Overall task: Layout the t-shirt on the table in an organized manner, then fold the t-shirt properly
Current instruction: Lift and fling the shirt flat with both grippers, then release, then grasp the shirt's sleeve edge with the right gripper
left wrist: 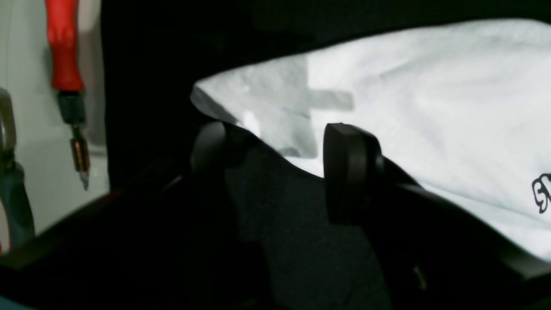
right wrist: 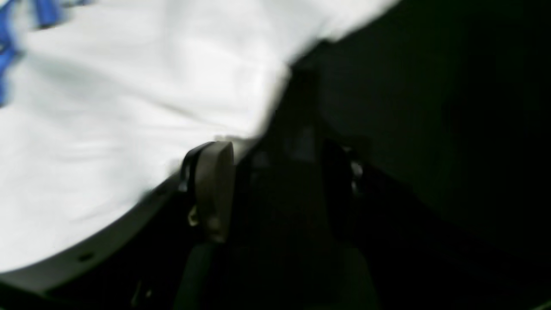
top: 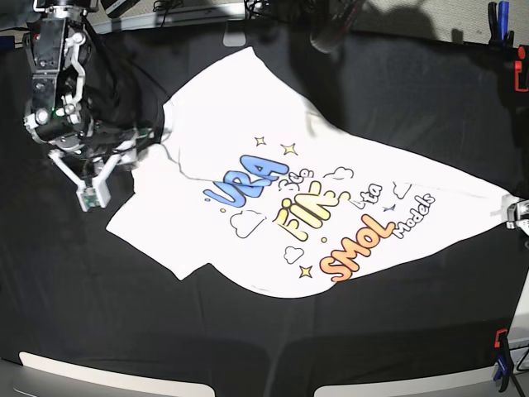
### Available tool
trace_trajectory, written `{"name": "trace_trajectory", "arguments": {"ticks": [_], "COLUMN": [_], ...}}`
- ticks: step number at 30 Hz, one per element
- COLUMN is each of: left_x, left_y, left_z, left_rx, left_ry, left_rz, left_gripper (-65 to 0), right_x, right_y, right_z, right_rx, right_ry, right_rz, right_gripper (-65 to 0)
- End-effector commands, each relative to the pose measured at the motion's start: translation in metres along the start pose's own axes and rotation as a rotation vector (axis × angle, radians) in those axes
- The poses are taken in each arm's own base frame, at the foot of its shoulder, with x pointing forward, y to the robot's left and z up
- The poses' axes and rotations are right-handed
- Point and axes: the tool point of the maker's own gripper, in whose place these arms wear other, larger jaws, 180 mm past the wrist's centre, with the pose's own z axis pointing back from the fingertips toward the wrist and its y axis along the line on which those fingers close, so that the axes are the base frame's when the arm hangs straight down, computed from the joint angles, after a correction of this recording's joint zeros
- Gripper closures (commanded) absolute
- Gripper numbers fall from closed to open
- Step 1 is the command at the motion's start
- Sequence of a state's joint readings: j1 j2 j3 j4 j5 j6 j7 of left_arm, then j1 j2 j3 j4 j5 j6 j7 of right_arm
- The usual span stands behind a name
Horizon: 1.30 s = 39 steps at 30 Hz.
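Note:
The white t-shirt [top: 281, 198] lies spread print-up on the black table [top: 83, 314], slanting from upper left to right. My left gripper [top: 517, 213] is at the shirt's far right corner. In the left wrist view its fingers [left wrist: 348, 168] stand wide apart, and the shirt's white corner [left wrist: 267, 103] lies just past the tips of the left gripper [left wrist: 275, 133]. My right gripper [top: 149, 136] hovers at the shirt's upper left edge. The right wrist view is blurred: the right gripper [right wrist: 280, 163] is open over black cloth, with the t-shirt [right wrist: 107, 107] beside its left finger [right wrist: 213, 189].
A red-handled tool lies at the table's edge near my left gripper. Clamps sit at the back right [top: 496, 16], the right edge [top: 521, 78] and the front right corner [top: 500, 356]. Black cloth surrounds the shirt.

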<state>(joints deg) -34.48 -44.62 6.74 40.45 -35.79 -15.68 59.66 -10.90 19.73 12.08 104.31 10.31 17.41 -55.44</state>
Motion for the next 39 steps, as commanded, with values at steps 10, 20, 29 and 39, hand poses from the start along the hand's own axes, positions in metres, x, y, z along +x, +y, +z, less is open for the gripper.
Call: {"name": "trace_trajectory", "arguments": {"ticks": [10, 20, 29, 39], "left_x": [0.085, 0.122, 0.128, 0.126], "left_y": [0.040, 0.036, -0.024, -0.023], "left_z": [0.082, 0.137, 0.157, 0.156], "left_rx": [0.049, -0.104, -0.434, -0.431], "left_ry": [-0.206, -0.366, -0.447, -0.435], "left_rz": [-0.019, -0.039, -0.136, -0.139], "left_gripper": [-33.5, -33.5, -33.5, -33.5], "right_x": [0.009, -0.012, -0.005, -0.007], "right_y": [-0.015, -0.003, -0.032, -0.013], "right_z": [0.002, -0.012, 0.024, -0.016], "right_rx": [-0.080, 0.175, 0.392, 0.589], "right_ry": [-0.036, -0.103, -0.352, -0.337], "right_rz": [-0.089, -0.319, -0.530, -0.800], "right_gripper": [-31.6, -31.6, -31.6, -31.6]}}
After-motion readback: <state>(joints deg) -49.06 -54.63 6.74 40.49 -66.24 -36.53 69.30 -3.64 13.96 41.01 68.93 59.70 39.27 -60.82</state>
